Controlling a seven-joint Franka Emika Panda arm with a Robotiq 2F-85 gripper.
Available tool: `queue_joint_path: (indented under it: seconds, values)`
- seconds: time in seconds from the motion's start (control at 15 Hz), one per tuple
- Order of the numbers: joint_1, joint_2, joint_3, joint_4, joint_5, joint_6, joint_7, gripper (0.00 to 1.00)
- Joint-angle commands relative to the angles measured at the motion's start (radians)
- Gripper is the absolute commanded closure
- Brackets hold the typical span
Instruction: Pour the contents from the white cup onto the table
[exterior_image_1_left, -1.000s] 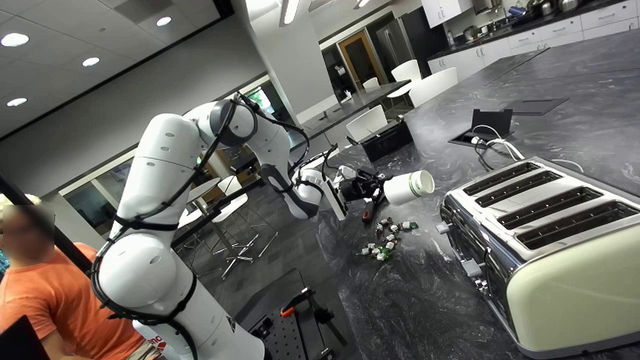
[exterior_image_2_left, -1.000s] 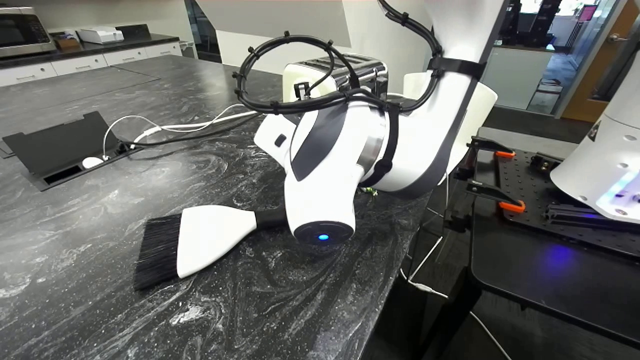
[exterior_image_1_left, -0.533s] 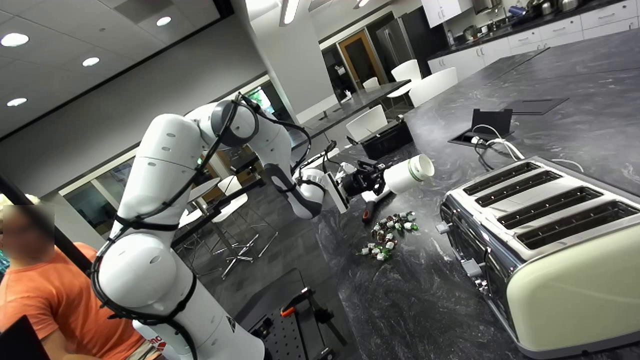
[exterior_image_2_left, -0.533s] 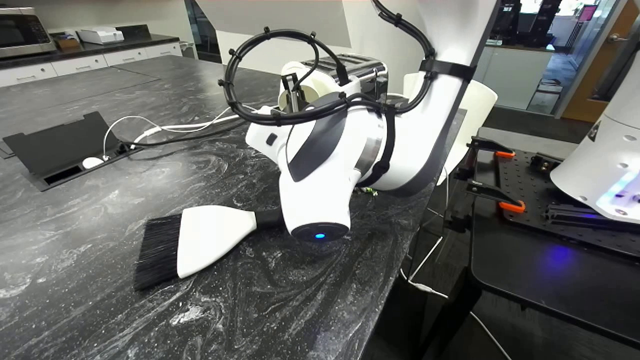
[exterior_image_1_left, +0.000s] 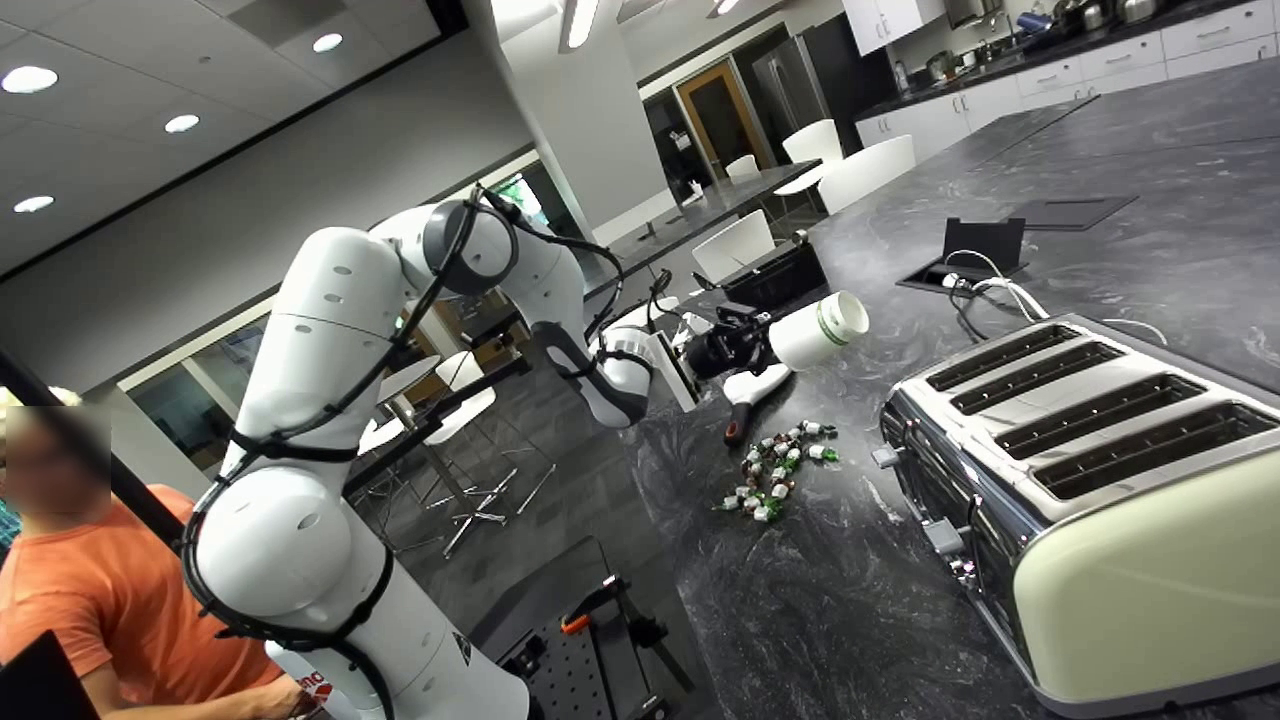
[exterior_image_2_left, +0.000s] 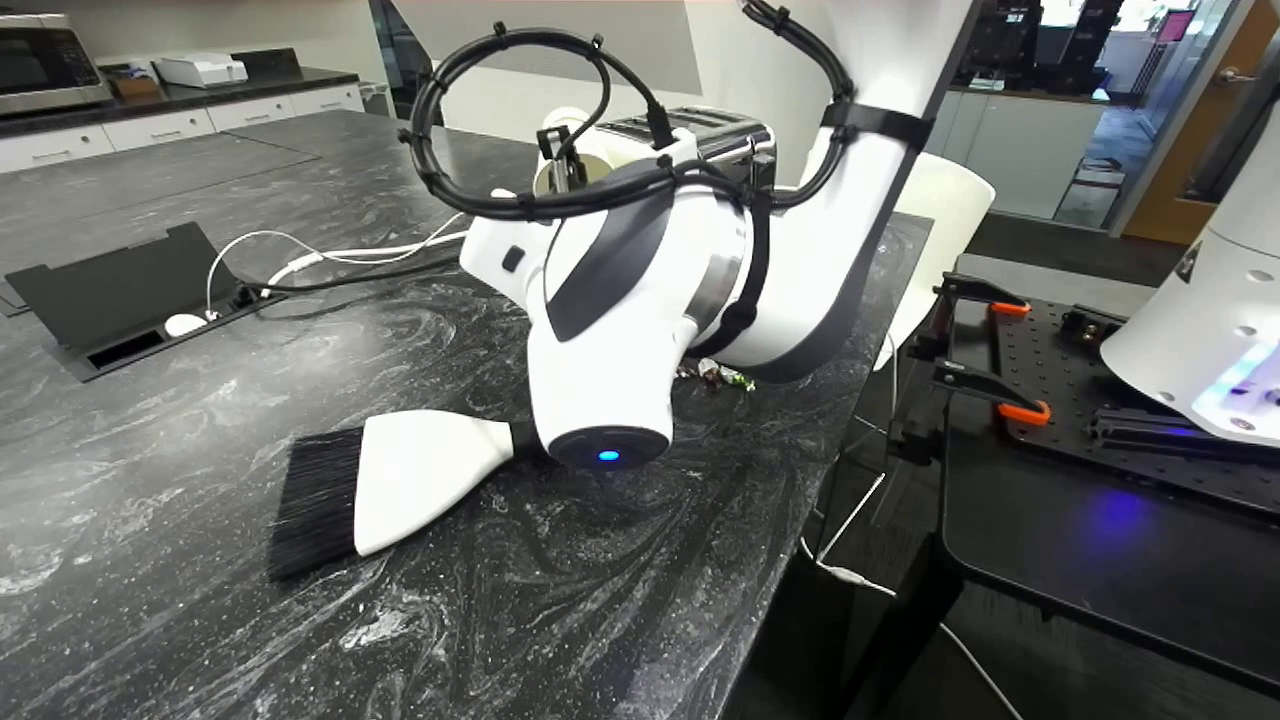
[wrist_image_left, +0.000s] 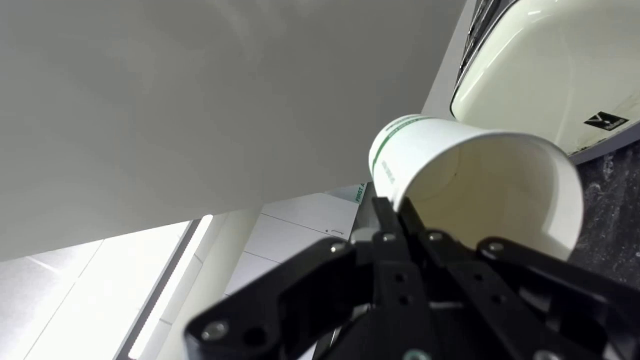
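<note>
In exterior view, toaster (exterior_image_1_left: 1090, 510) near, lower right; in exterior view, brush (exterior_image_2_left: 430, 478) near, lower left; both overlook my table (exterior_image_1_left: 840, 620). My wrist view faces close into cup (wrist_image_left: 482, 182).

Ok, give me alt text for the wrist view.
A black pincer grips the rim of a green-banded white cup, its open mouth toward the camera, apparently empty where visible. A cream toaster fills the upper right, dark countertop below it.
</note>
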Motion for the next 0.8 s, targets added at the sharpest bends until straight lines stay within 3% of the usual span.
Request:
queue_joint_path:
  seconds: [0.0,0.33,0.73]
  values:
    - [-0.068,-0.130,0.058,-0.053,0.029,0.111,-0.002,0.99]
    - [-0.160,-0.304,0.096,-0.101,0.103,0.381,-0.001,0.99]
    - [-0.232,-0.434,0.070,-0.081,0.265,0.805,-0.065,0.99]
